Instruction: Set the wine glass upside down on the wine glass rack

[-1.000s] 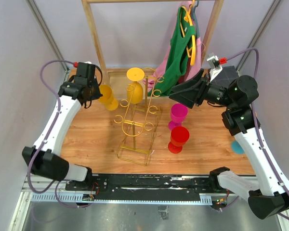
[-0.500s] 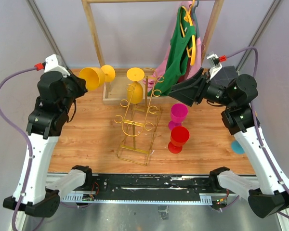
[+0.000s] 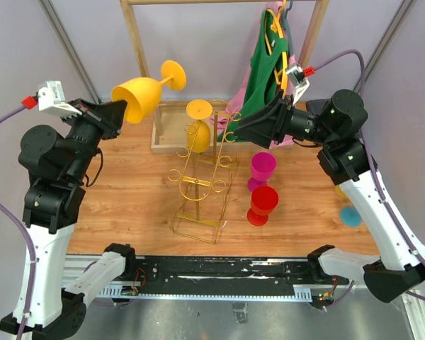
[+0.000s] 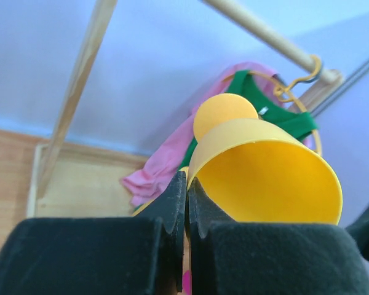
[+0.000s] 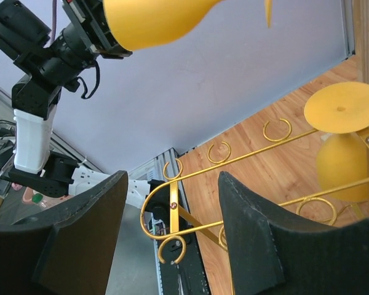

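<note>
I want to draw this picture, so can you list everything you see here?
held glass: one, yellow, up in the air
hung glass: one, yellow, upside down on the rack
rack: one, gold wire, middle of the table
pink glass: one, upright, right of the rack
red glass: one, upright, in front of the pink glass
clothes rail: one, wooden, at the back
clothes: green and pink, hanging on the rail
table: one, wooden
left gripper: black, pinching the held glass's rim
right gripper: black, open, just right of the rack's top
</note>
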`<control>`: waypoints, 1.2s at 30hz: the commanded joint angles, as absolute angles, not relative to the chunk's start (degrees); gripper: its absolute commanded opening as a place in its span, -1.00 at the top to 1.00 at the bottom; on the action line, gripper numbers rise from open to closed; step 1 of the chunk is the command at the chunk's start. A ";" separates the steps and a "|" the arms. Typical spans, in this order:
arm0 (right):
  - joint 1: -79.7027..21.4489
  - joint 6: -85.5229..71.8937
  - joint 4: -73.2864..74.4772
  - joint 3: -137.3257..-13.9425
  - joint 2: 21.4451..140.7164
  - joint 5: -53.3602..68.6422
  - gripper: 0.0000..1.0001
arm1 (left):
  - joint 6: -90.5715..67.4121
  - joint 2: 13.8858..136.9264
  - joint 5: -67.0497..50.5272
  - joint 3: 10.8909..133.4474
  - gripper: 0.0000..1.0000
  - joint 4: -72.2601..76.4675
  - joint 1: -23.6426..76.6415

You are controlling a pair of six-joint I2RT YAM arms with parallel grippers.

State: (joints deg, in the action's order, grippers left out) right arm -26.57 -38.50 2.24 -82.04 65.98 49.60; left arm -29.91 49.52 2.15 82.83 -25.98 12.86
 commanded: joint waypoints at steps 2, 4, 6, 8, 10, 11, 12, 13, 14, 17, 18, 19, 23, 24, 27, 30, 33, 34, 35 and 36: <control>-27.31 -35.10 4.57 -86.45 66.63 50.98 -0.24 | -34.71 52.54 -8.26 88.47 0.99 -17.03 13.08; -26.47 -33.30 6.72 -87.97 66.28 50.92 -0.24 | -38.17 54.32 -14.78 89.10 0.99 -14.62 13.10; -24.72 -32.78 7.63 -88.81 65.81 51.58 -0.24 | -41.96 56.43 -19.48 89.25 0.99 -11.74 13.05; -23.40 -32.67 7.56 -88.44 64.80 51.85 -0.24 | -45.23 58.29 -22.43 89.18 0.99 -9.21 13.01; -22.40 -32.39 7.56 -87.58 63.42 52.13 -0.24 | -48.45 59.80 -26.00 87.96 0.99 -4.54 12.49; -21.87 -32.28 7.56 -87.09 62.90 52.24 -0.24 | -50.92 60.60 -28.88 86.97 0.99 -1.32 11.75; -21.50 -32.26 7.50 -86.63 62.43 52.33 -0.24 | -54.09 61.17 -31.99 85.51 0.99 2.14 10.65; -21.19 -32.27 7.35 -86.17 62.02 52.44 -0.24 | -58.52 61.76 -34.91 83.92 0.99 6.88 9.16; -20.98 -32.26 7.18 -85.75 61.76 52.59 -0.24 | -62.77 62.31 -38.05 82.03 0.99 12.08 7.55; -20.70 -32.82 5.88 -84.77 61.22 52.92 -0.24 | -77.88 64.15 -44.42 76.59 0.99 28.29 3.82; -20.59 -33.36 5.05 -84.59 61.30 53.24 -0.24 | -81.27 64.74 -45.06 75.38 1.00 33.95 3.29; -20.49 -34.24 3.75 -84.50 61.48 53.79 -0.24 | -83.49 65.30 -45.48 74.65 0.99 36.97 3.18; -19.44 -41.14 -4.00 -84.05 63.86 56.77 -0.25 | -95.15 68.76 -47.74 72.01 0.99 53.06 3.08; -18.96 -43.67 -6.94 -83.80 64.58 57.60 -0.25 | -100.32 70.00 -47.69 70.90 0.99 59.64 3.08; -17.76 -54.10 -20.87 -82.76 67.14 59.94 -0.25 | -113.19 73.81 -46.37 69.10 0.99 76.41 3.08; -17.67 -62.55 -29.68 -83.25 69.90 60.66 -0.25 | -119.22 76.00 -45.34 68.70 0.99 84.56 3.08; -17.67 -70.60 -40.31 -85.26 72.71 60.27 -0.25 | -121.80 76.73 -44.55 68.38 0.99 88.09 3.08; -17.69 -74.08 -44.23 -86.06 73.83 59.84 -0.26 | -123.00 77.10 -44.23 68.40 0.99 89.44 3.08; -17.67 -77.65 -48.02 -86.91 75.14 59.18 -0.27 | -125.28 77.61 -43.46 68.34 1.00 91.23 3.08; -17.74 -81.01 -51.85 -88.35 76.63 58.55 -0.27 | -127.29 78.31 -42.59 68.35 1.00 94.34 3.08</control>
State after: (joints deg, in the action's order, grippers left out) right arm -18.94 -63.66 -29.80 -83.70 73.76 58.81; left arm -115.13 77.62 -44.84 68.31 78.59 3.18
